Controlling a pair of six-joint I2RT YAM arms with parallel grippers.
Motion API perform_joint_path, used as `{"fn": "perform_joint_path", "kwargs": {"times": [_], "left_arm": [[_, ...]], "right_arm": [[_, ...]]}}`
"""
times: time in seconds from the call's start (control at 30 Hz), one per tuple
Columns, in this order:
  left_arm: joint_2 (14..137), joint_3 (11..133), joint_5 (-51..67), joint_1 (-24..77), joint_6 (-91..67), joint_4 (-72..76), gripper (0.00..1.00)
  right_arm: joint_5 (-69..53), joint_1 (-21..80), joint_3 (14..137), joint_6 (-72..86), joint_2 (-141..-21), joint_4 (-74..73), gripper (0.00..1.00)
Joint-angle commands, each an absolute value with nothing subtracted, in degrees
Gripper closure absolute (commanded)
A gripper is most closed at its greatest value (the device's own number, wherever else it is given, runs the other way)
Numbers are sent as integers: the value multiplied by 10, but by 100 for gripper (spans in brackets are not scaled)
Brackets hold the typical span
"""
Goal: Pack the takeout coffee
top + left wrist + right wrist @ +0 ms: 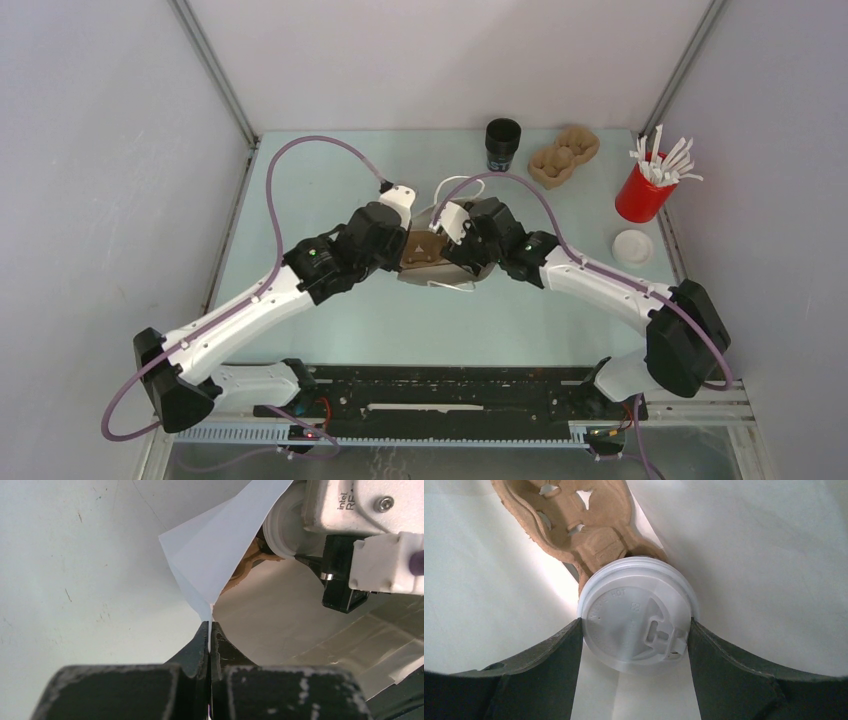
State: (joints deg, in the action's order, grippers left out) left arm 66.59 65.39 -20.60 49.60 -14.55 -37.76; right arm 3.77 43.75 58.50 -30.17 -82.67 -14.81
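The takeout coffee shows in the right wrist view as a white domed lid (636, 617); its black cup is hidden beneath. My right gripper (636, 626) holds it, one finger against each side of the lid, inside a white paper bag (764, 555). A brown pulp cup carrier (574, 515) lies in the bag just beyond the lid. My left gripper (209, 629) is shut on the bag's paper edge (220, 550) and holds it up. In the top view both grippers meet at the bag (432, 262) in the table's middle.
At the back stand a lidless black cup (503, 143) and a second pulp carrier (563, 155). A red cup of white sticks (645, 190) and a loose white lid (633, 245) sit at the right, near the wall.
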Motion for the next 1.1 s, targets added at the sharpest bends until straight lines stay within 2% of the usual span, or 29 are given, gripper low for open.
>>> {"fn": "perform_joint_path", "kwargs": {"times": [0.0,0.23,0.47,0.7,1.07], "left_arm": [[675,672,-211,496,-146,-404,100],[675,673,-213,496,-145,-408,100],[679,689,-211,496,-142,-425,100],[720,773,-208,481,-152,-511,100],[777,879,-176,409,-176,-600,98]], "right_arm": [[-34,431,608,-279,-838,-229,52],[-91,426,623,-258,-856,-269,55],[-63,425,638,-251,-893,-273,54],[-62,439,684,-251,-916,-322,55],[-144,443,765,-244,-966,-447,54]]}}
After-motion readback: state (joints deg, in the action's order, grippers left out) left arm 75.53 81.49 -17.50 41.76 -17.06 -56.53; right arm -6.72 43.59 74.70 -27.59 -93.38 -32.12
